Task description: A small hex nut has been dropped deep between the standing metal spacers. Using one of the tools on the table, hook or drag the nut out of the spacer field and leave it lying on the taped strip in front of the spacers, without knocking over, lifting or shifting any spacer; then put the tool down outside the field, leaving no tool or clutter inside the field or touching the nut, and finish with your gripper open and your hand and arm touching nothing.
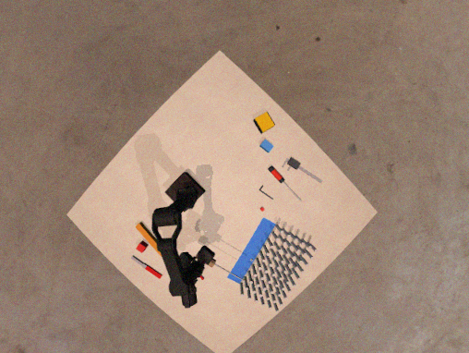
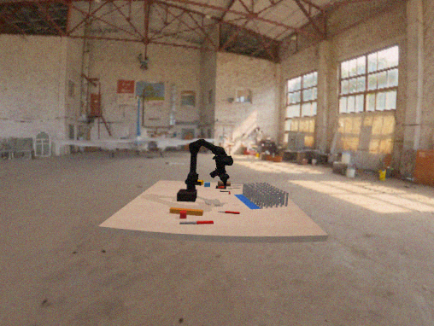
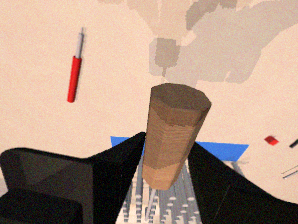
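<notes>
My gripper (image 1: pixel 208 259) (image 2: pixel 225 183) (image 3: pixel 166 140) is shut on the brown wooden handle (image 3: pixel 175 127) of a thin-shafted tool. The tool's shaft (image 1: pixel 222 268) points toward the spacers and appears over the blue taped strip (image 1: pixel 253 249) (image 2: pixel 248 201) (image 3: pixel 225 151) in the overhead view. Its shadow lies well apart from it, so the tool is raised above the table. Whether its tip has a hook is too small to tell. The grey metal spacers (image 2: pixel 265 195) stand in rows behind the strip. The hex nut cannot be made out.
An orange bar (image 1: pixel 145 231) (image 2: pixel 186 211), a red cube (image 1: pixel 142 246) and red-handled tools (image 1: pixel 153 272) (image 2: pixel 231 212) (image 3: pixel 74 80) lie near the arm. Across the table lie a yellow block (image 1: pixel 264 122), a blue block (image 1: pixel 266 145), a dark-headed tool (image 1: pixel 294 163) and a red-black screwdriver (image 1: pixel 276 174).
</notes>
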Robot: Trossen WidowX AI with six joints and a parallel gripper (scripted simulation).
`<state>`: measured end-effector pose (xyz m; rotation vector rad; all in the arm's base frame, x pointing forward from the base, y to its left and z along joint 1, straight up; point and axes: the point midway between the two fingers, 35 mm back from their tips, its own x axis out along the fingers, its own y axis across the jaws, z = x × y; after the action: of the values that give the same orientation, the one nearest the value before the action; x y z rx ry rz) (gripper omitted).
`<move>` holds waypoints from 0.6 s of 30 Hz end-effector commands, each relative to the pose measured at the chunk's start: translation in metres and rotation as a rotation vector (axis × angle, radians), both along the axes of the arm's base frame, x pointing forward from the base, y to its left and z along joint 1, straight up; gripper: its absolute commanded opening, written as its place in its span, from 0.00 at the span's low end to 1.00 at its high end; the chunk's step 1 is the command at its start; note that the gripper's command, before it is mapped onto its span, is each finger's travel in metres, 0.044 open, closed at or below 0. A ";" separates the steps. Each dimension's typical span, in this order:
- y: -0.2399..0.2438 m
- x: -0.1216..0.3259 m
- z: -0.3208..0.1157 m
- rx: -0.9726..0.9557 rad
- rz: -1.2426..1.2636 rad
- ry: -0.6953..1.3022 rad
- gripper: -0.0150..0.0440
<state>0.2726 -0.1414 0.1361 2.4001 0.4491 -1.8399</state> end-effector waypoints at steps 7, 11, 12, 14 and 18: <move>-0.047 0.011 0.008 0.004 -0.052 -0.008 0.25; -0.065 0.013 0.009 0.005 -0.073 -0.009 0.25; -0.070 0.013 0.009 0.005 -0.078 -0.010 0.25; -0.080 0.013 0.010 0.005 -0.089 -0.011 0.25; -0.098 0.013 0.010 0.006 -0.110 -0.012 0.25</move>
<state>0.2842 -0.2230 0.1459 2.4658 0.3412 -1.8706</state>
